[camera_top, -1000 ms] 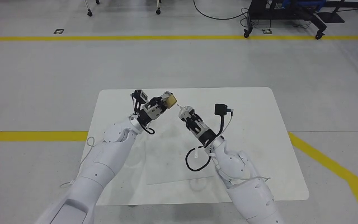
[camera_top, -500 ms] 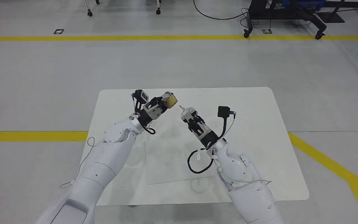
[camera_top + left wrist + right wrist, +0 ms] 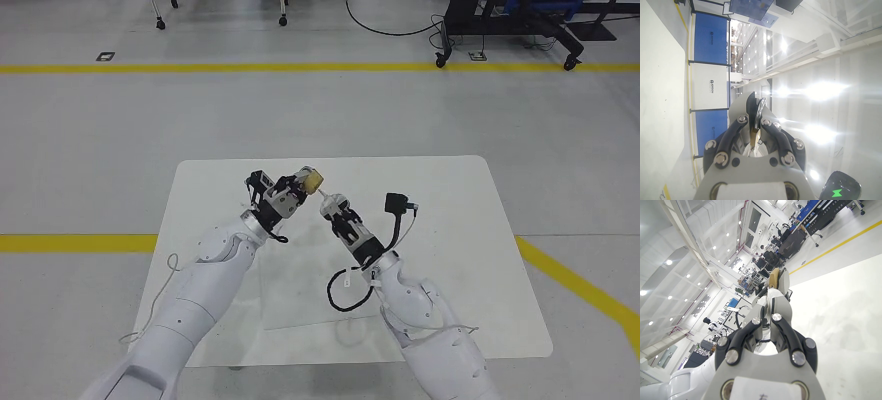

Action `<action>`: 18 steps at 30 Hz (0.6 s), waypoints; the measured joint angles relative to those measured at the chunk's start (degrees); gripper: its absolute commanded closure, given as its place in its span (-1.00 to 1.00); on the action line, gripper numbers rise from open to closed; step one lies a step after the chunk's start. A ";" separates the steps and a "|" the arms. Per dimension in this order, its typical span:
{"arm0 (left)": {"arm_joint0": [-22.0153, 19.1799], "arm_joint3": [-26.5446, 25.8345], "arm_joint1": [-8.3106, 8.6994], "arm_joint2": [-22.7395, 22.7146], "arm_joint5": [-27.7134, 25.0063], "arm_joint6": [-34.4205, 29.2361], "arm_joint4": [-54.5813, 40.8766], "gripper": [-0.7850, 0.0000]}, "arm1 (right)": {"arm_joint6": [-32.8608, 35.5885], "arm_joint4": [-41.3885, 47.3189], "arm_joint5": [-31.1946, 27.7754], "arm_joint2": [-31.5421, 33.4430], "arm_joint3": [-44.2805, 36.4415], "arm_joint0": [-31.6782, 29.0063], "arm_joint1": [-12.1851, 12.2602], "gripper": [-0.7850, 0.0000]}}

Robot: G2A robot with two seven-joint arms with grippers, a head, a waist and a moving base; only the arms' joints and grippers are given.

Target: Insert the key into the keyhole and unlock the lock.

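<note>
The left claw [image 3: 300, 185] is clamped on the brass lock [image 3: 311, 181] and holds it raised above the white desk [image 3: 450, 200], its keyhole [image 3: 770, 286] turned toward the other arm, seemingly so the key can go straight in. The right claw [image 3: 330, 204] is pinched together on the key [image 3: 322, 194], whose tip sits at the keyhole; how deep it goes cannot be told. No writing can be made out on lock or key. Blue and white panels [image 3: 710, 47] behind carry lettering, and a dark device [image 3: 840, 186] shows a green symbol
</note>
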 measured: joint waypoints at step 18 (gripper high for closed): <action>-0.75 2.02 -1.34 -1.29 -1.95 -0.80 1.83 1.00 | -0.99 0.81 0.61 -0.51 0.38 0.47 -0.85 1.00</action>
